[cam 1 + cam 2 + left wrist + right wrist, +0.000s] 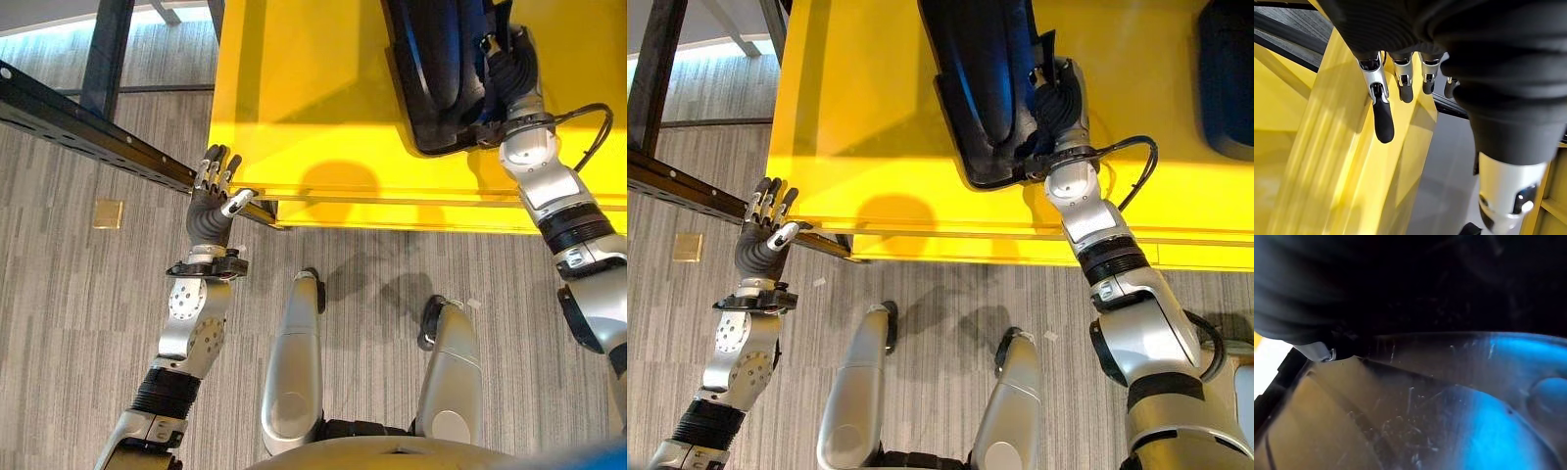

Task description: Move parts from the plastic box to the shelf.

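Observation:
A large black moulded plastic part (985, 78) lies on a yellow shelf-like surface (852, 108), its rounded end near the front edge. My right hand (1058, 98) is pressed against the part's right side near that end; in the right wrist view the part's glossy black inner face (1449, 406) shows from very close. My left hand (214, 186) hangs open, fingers straight and holding nothing, just off the yellow surface's front left corner. The left wrist view shows its fingers (1383, 117) alongside the yellow edge (1327, 161).
A dark metal rail (88, 132) runs diagonally from the left to the yellow surface's corner, right by my left hand. Another dark part (1227, 73) lies at the far right. A small tan plate (108, 213) sits in the grey carpet.

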